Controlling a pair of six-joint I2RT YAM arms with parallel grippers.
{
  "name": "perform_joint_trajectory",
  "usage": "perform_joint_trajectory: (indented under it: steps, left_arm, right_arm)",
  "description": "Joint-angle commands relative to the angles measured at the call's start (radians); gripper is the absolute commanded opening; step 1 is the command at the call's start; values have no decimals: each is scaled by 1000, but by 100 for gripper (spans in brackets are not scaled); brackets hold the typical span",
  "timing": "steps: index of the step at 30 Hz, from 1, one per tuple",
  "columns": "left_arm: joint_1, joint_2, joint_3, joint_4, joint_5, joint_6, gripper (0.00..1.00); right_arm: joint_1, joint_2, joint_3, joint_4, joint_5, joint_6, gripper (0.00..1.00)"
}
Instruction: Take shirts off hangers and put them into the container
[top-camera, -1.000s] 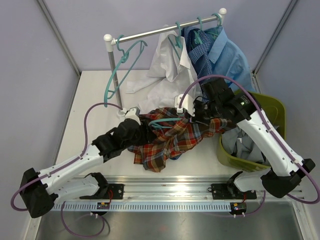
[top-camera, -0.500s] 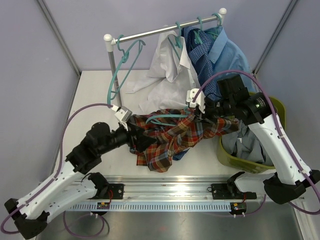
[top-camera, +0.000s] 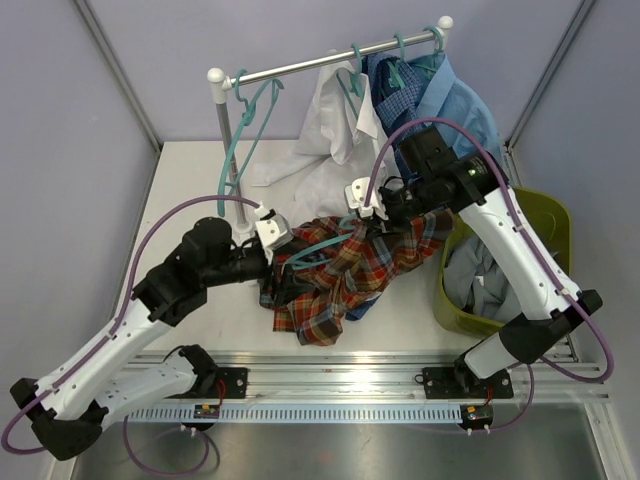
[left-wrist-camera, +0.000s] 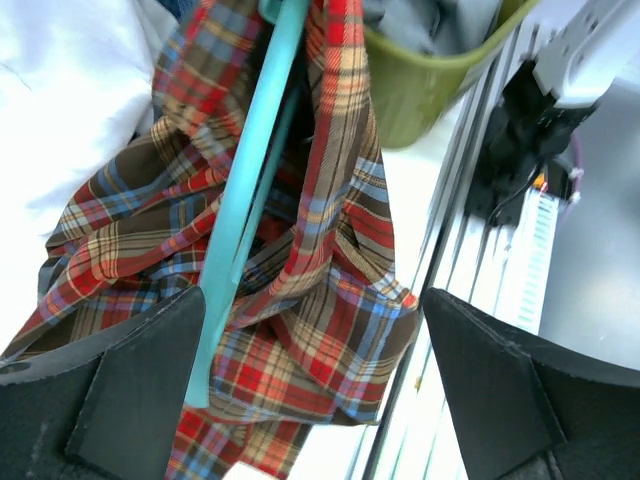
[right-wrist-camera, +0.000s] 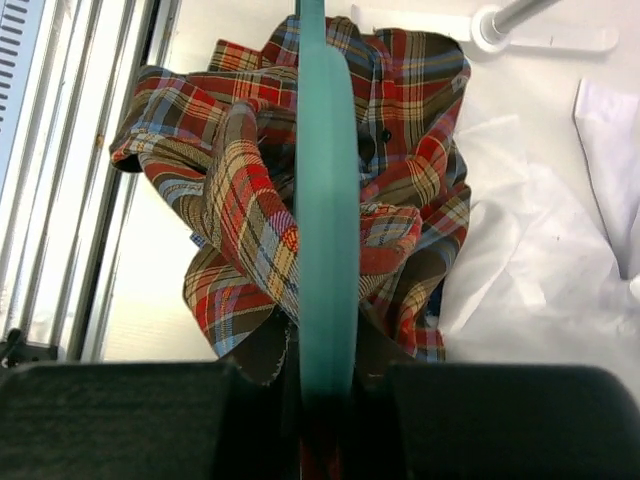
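Right gripper (right-wrist-camera: 325, 388): jaws narrow, pinched on the teal hanger (right-wrist-camera: 325, 200) (its bar runs toward 12 o'clock in the wrist view).
Left gripper (left-wrist-camera: 310, 390): jaws wide, a finger either side of the same hanger, gripping nothing.
Red-orange plaid shirt (top-camera: 340, 280): draped on that hanger, its lower folds seemingly resting on the table (top-camera: 180, 190).
Olive-green basket (top-camera: 548, 215): at 3 o'clock from the plaid, grey shirt (top-camera: 480, 285) inside.
Metal rail (top-camera: 300, 68): at 12 o'clock, carrying the white shirt (top-camera: 335, 130), dark blue check shirt (top-camera: 400, 100), light blue shirt (top-camera: 465, 110) and a bare hanger (top-camera: 245, 130).

Silver rail (top-camera: 295, 66) with white ball ends — over a white table (top-camera: 180, 190), grey walls (top-camera: 160, 40) behind
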Motion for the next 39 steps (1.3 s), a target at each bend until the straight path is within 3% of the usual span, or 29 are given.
perform_joint_trajectory:
  steps: [1,6,11,13,16,17,24,27,32,39]
  left_arm:
    - [0,47,77,-15,94,107,93]
    - [0,75,86,-35,23,173,88]
    - [0,3,15,23,3,204,84]
    - [0,-22,-15,42,20,228,77]
    - [0,-45,-54,57,26,242,54]
    - [0,-43,-61,59,14,242,51]
    - [0,-20,-84,71,3,218,51]
    - [0,-16,-80,76,-12,212,39]
    - [0,-30,-86,88,-14,183,0]
    - [0,-79,-123,103,-50,57,0]
  right_arm:
    - [70,47,83,-237,-70,-87,0]
    - [117,63,73,-221,-58,-66,0]
    - [116,37,76,-223,-64,-62,0]
    - [117,32,79,-226,-70,-65,0]
    - [116,41,91,-247,-90,-75,0]
    - [117,47,96,-255,-102,-75,0]
    - [119,61,105,-261,-142,-75,0]
    - [119,66,103,-258,-142,-70,0]
    - [119,75,77,-234,-127,-41,2]
    - [119,84,54,-195,-120,2,11]
